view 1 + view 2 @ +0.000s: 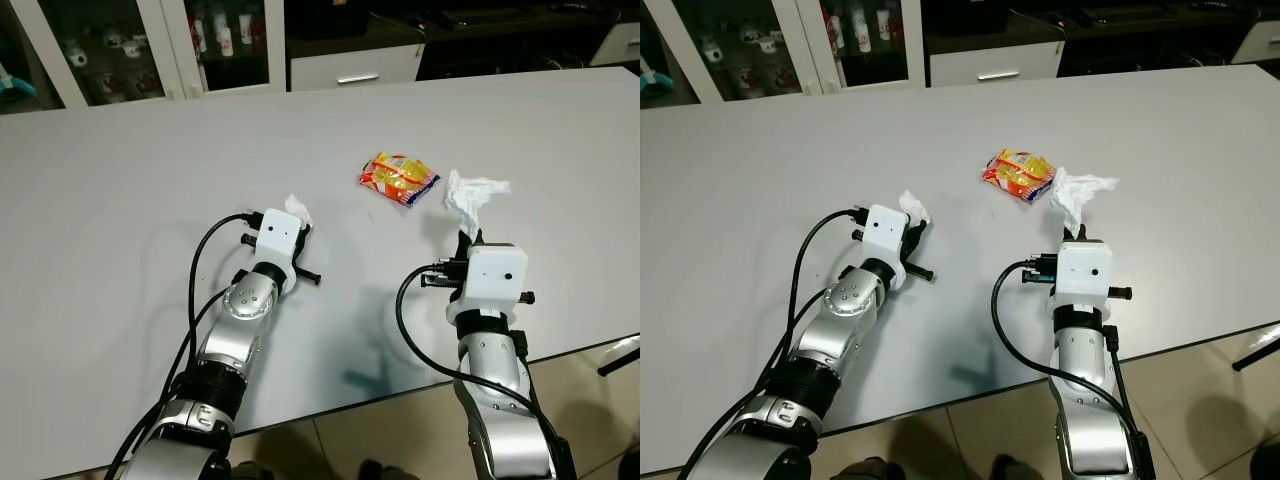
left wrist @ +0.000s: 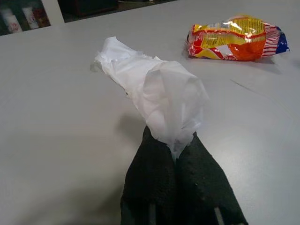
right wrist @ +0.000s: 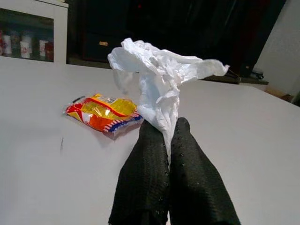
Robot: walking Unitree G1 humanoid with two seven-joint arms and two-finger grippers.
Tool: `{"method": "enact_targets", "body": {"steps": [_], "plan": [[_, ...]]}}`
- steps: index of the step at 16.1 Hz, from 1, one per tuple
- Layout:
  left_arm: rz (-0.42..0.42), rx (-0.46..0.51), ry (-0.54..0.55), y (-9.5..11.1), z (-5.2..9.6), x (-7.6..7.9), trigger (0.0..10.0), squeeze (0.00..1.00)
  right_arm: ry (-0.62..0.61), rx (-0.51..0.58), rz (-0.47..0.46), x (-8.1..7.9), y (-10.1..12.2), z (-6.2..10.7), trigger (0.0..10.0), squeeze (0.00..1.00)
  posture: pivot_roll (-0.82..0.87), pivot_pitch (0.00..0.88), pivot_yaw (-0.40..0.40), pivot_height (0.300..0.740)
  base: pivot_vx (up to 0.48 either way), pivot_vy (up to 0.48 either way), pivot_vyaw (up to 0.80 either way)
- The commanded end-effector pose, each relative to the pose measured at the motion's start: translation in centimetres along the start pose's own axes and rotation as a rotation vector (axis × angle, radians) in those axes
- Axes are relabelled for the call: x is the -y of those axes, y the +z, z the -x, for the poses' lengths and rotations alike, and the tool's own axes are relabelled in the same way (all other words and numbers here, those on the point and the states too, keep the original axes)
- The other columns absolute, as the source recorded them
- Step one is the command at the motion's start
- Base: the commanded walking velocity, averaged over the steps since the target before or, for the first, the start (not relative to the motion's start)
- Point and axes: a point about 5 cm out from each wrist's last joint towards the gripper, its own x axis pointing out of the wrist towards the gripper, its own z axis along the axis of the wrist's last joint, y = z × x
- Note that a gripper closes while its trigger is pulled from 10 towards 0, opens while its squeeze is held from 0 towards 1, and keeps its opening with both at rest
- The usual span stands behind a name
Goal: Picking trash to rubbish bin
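Tissue wads: left gripper (image 2: 174, 143) pinching one (image 2: 154, 91) low | right gripper (image 3: 169, 136) pinching another (image 3: 159, 79) raised

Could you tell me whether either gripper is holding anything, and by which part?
Yes: the left gripper pinches one end of a white tissue, and the right gripper pinches the lower end of another crumpled tissue.

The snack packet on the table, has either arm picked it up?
No, the snack packet lies flat on the table, apart from both grippers.
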Motion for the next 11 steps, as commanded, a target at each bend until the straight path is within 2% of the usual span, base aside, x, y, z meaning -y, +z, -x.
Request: {"method": "enact_targets", "body": {"steps": [1, 4, 11], "plan": [[-0.003, 0.008, -0.013, 0.62, -0.27, 0.29, 10.0, 0.0, -0.023, -0.009, 0.007, 0.52, -0.35, 0.35, 10.0, 0.0, 0.13, 0.083, 0.005, 0.74, -0.322, 0.0, 0.0], [-0.007, 0.001, -0.03, 0.76, -0.44, 0.73, 10.0, 0.0, -0.044, -0.014, 0.013, 0.9, -0.44, 0.68, 10.0, 0.0, 0.11, 0.082, 0.015, 0.74, -0.33, 0.0, 0.0], [-0.005, -0.005, -0.047, 0.75, -0.49, 0.93, 10.0, 0.0, -0.052, -0.018, 0.017, 0.83, -0.5, 0.8, 10.0, 0.0, 0.11, 0.086, 0.017, 0.74, -0.461, 0.0, 0.0]]}}
